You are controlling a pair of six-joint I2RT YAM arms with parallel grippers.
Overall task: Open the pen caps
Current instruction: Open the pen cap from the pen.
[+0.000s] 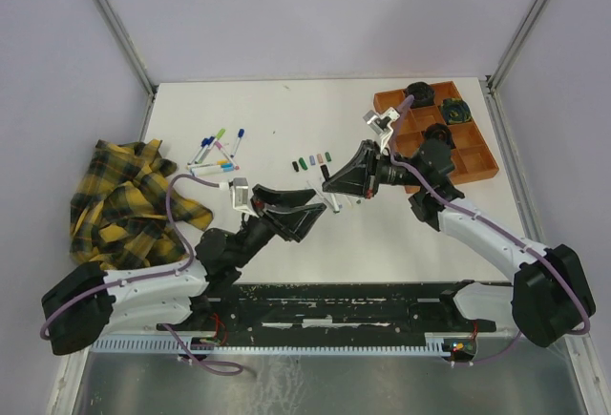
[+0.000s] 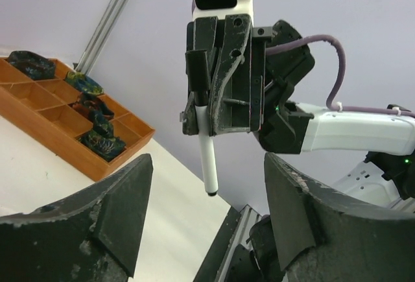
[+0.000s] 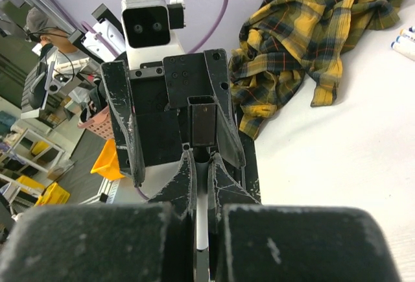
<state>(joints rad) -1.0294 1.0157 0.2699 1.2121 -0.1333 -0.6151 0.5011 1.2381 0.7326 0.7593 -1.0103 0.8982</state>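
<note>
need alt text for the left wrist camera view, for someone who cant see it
The right hand, shut, holds a white pen upright, dark tip down. In the foreground the left hand stands open, empty, a finger on either side of the pen. At left, an orange tray of dark pieces sits on the white table.

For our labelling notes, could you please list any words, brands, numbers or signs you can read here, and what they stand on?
No text is legible in any view.
pen caps: too small to show print.
capped pens: any print is too small to read.
white pen barrel: no marking shows.
orange tray: no label visible.
</note>
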